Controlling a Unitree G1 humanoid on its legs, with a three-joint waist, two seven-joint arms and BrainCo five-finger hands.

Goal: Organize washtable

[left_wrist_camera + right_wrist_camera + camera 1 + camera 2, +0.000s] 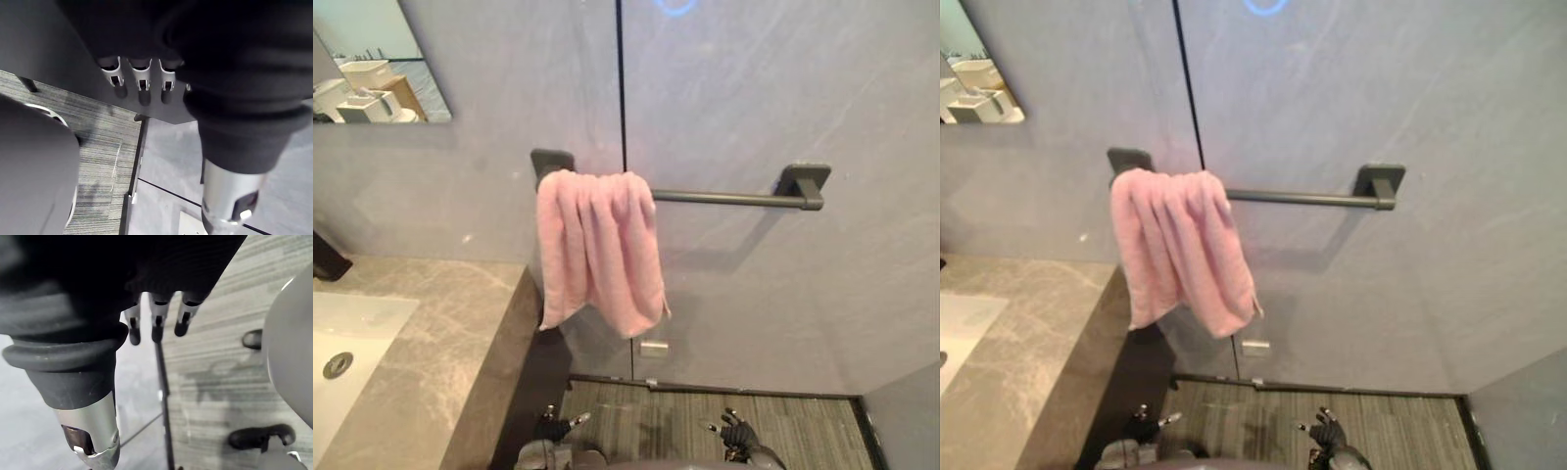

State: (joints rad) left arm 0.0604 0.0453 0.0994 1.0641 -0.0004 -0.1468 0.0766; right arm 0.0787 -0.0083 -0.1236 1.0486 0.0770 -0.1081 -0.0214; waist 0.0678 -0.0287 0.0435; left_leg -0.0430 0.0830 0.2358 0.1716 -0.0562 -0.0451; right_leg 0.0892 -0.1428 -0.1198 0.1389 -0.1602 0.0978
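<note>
sink far left, set in marble counter | left hand low over floor, fingers straight, apart, holding nothing | pink towel draped bunched at left end of dark wall bar | right hand low, fingers straight, apart

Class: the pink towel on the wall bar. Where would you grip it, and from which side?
Probably the hanging lower edge of the pink towel, approached from the front: its folds drape free below the bar, while the top is bunched over the bar near the wall.

pink towel | seems bunched | draped over dark bar, left end
</note>
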